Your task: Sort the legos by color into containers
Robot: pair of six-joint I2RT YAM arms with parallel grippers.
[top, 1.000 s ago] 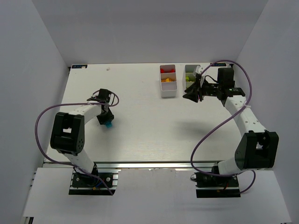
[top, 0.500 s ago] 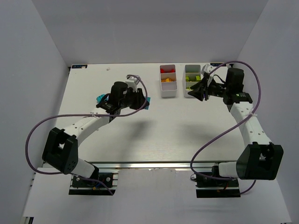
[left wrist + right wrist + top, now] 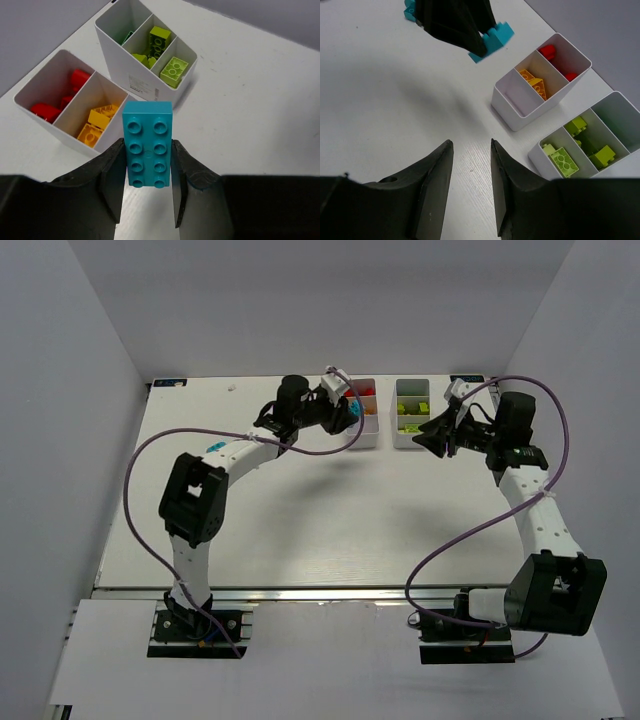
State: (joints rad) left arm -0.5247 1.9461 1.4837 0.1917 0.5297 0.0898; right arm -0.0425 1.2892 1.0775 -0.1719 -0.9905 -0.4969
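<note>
My left gripper (image 3: 147, 150) is shut on a cyan brick (image 3: 148, 142), studs toward the wrist camera, held just in front of the left container (image 3: 64, 136). In the top view the left gripper (image 3: 338, 412) hangs over that container (image 3: 361, 439). Red legos (image 3: 75, 82) and orange legos (image 3: 97, 122) fill its two far compartments; its near compartment (image 3: 517, 92) is bare. The right container (image 3: 131, 67) holds lime legos (image 3: 174, 69) and a dark green one (image 3: 127, 36). My right gripper (image 3: 471, 142) is open and holds nothing, hovering over the table near that container's front end (image 3: 410, 443).
A second cyan brick (image 3: 213, 448) lies loose on the white table (image 3: 300, 520) to the left, also seen as a cyan brick (image 3: 410, 10) in the right wrist view. Grey walls enclose the table on three sides.
My left arm lifted the cyan brick from the left-middle of the table and swung it back and right to the left container. My right gripper drifted slightly right and stayed open.
</note>
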